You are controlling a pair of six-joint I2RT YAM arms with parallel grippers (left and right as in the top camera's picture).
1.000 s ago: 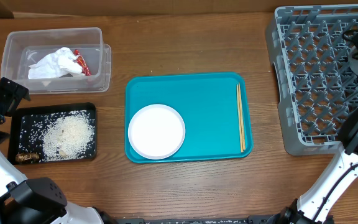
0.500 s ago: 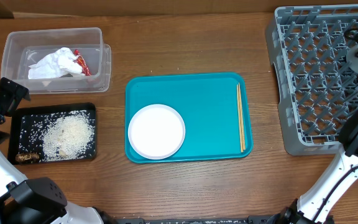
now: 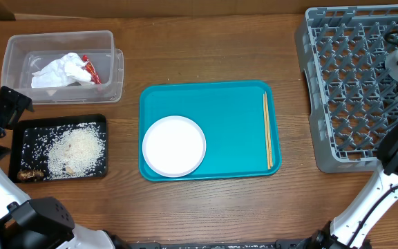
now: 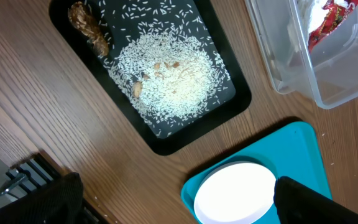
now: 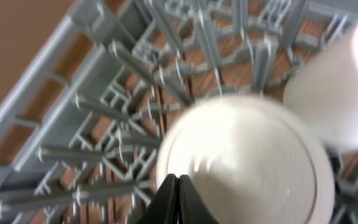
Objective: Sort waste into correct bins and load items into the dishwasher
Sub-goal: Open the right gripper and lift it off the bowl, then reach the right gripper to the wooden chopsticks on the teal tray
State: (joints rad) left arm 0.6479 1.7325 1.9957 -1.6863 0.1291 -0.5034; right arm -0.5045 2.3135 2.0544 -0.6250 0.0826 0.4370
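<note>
Overhead: teal tray (image 3: 233, 117) mid-bench, white plate (image 3: 174, 146) on its left half, chopsticks (image 3: 267, 131) lying along its right edge. Up-left of the teal tray is the clear tub (image 3: 19, 48) with a crumpled napkin (image 3: 57, 71) and the red wrapper (image 3: 90, 69) inside. Directly left of the teal tray is the black tray (image 3: 26, 138) with a rice pile (image 3: 78, 149) and a brown scrap (image 3: 30, 175) in the corner farthest from the teal tray. The grey rack (image 3: 351, 97) sits right of the teal tray, with a gap between them. Overhead shows the right arm only as a dark mass over the far side of the rack with a bit of white beside it, and gives no read on the jaws. The right wrist view fills that in, though blurred: right gripper (image 5: 178, 186) jaws closed to a thin slit, tips in front of a round white dish (image 5: 247, 168) over the rack lattice, with a second white object (image 5: 334, 93) touching or just beside it. The left wrist view shows the left gripper (image 4: 176, 186) jaws wide apart with nothing between them, above bare bench near the teal tray's corner and the black tray. It also shows the scrap and a few brown bits in the rice more clearly than overhead does. Versus a second ago: the white bit by the right arm has crept slightly nearer the teal tray; the left arm, trays, tub and plate are unchanged.
</note>
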